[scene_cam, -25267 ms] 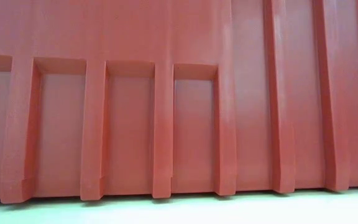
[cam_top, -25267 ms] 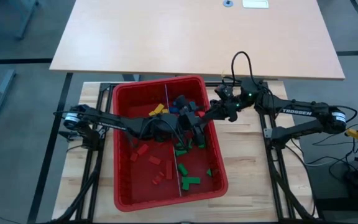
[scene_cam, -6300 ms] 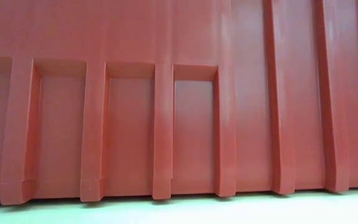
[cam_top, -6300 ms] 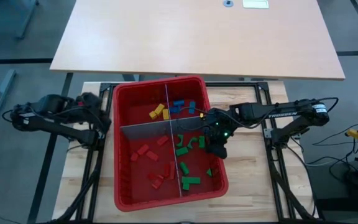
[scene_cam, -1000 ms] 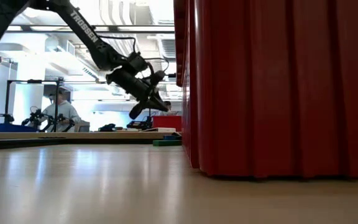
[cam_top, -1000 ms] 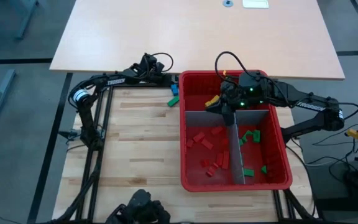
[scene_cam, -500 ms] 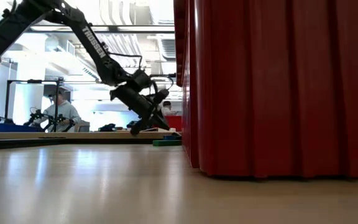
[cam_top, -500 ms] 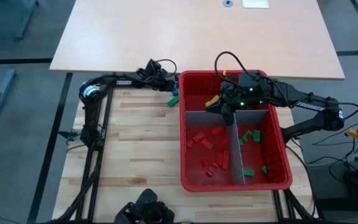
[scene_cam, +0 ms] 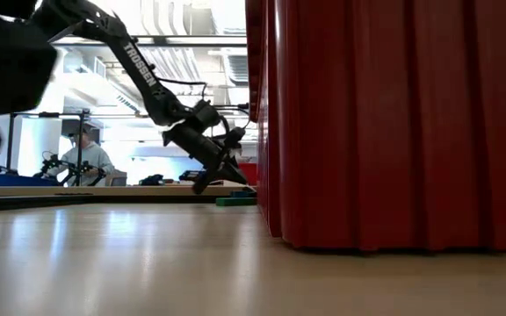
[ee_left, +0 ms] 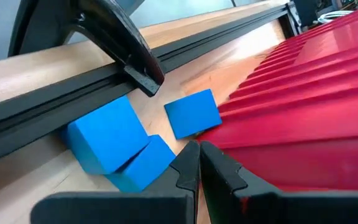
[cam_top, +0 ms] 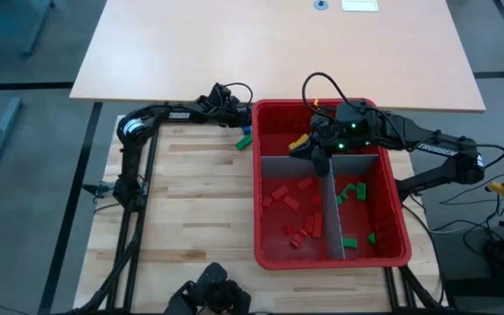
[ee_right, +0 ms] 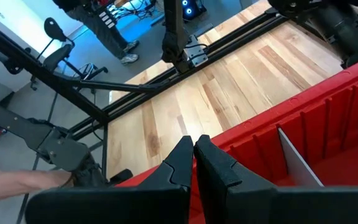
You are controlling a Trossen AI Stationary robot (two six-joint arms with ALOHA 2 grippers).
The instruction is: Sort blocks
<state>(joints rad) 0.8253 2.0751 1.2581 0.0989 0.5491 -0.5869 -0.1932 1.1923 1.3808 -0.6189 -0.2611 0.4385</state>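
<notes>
I judge sorting mostly done inside the bin [cam_top: 261, 210], but blue blocks [ee_left: 114, 149] lie outside it by my left claw [ee_left: 197, 163], pressed together.

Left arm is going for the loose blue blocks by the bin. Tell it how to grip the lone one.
Take the lone blue block across its two free side faces, coming from above; its far corner touches the bin, so left fingers won't fit there.

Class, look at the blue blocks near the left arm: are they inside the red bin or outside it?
Outside. The blue blocks lie on the wooden table near the red bin outer wall, beside the left gripper, whose jaws are closed.
</notes>
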